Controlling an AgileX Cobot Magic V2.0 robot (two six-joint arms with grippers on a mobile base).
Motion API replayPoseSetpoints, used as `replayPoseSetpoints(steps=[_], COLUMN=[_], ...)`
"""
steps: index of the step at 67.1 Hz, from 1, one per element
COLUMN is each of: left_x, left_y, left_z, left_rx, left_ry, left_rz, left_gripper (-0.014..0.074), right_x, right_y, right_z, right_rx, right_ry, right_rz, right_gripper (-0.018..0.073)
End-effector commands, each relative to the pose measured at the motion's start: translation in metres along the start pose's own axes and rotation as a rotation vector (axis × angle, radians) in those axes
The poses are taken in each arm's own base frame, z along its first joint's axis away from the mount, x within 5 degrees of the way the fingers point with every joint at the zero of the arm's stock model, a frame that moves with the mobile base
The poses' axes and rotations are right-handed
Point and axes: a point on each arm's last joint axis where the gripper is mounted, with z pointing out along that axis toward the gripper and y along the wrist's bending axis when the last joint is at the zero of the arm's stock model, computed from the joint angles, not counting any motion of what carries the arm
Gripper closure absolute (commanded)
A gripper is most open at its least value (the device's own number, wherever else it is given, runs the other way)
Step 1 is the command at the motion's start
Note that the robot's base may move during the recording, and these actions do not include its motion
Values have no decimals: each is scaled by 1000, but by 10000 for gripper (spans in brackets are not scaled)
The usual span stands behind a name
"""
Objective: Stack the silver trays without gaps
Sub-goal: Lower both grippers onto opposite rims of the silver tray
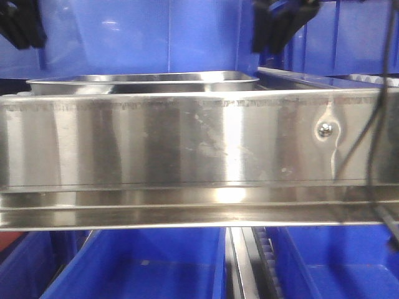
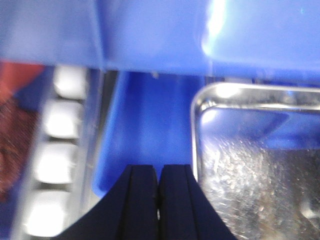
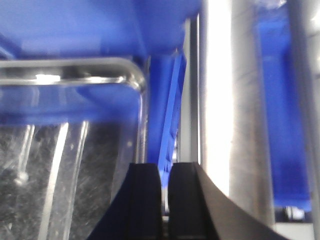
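A silver tray (image 1: pixel 143 81) lies behind the steel rail, only its rolled rim showing; I cannot tell whether another tray is nested in it. The left wrist view has its scratched bottom and rounded corner (image 2: pixel 255 165) just right of my left gripper (image 2: pixel 159 170), whose black fingers touch with nothing held. In the right wrist view the tray (image 3: pixel 65 150) is at the left, its right rim under my right gripper (image 3: pixel 165 170). Those jaws leave only a thin slit with nothing in it. Both grippers hang above the tray's ends (image 1: pixel 22 25) (image 1: pixel 277 28).
A long steel rail (image 1: pixel 187 143) with a screw (image 1: pixel 324 129) fills the front view. Blue bins (image 1: pixel 143 268) sit below and behind it. White rollers (image 2: pixel 60 145) run left of the left gripper. A bright steel strip (image 3: pixel 220 125) runs right of the right gripper.
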Motion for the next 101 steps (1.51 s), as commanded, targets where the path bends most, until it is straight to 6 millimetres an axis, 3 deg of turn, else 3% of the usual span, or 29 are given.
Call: replayPoseSetpoints(steps=[1, 16, 24, 32, 38, 46, 58, 76, 101], left_x=[1, 1, 1, 0, 0, 0, 2, 15, 18], left_y=[-7, -9, -9, -10, -10, -10, -9, -7, -10], left_z=[4, 14, 15, 15, 15, 15, 16, 35, 42], left_rx=[39, 40, 41, 42, 42, 42, 40, 15, 32], left_ry=[22, 36, 34, 31, 31, 31, 36, 103, 127], left_rz=[-35, -27, -27, -27, -27, -27, -27, -18, 18], left_gripper=[612, 612, 607, 503, 401, 349, 351, 351, 351], right_x=[-3, -5, -5, -6, -7, -6, -4, -1, 0], right_y=[0, 2, 2, 3, 4, 5, 9, 9, 9], right_z=[-1, 1, 1, 1, 3, 11, 23, 40, 44], right_rx=[7, -11, -13, -19, -30, -22, -51, -26, -20], right_ry=[-11, -38, -40, -49, -56, -34, -1, 41, 50], right_rz=[-11, -16, -16, -17, -13, -11, 17, 14, 14], right_gripper=[554, 541, 421, 332, 337, 347, 347, 347, 347])
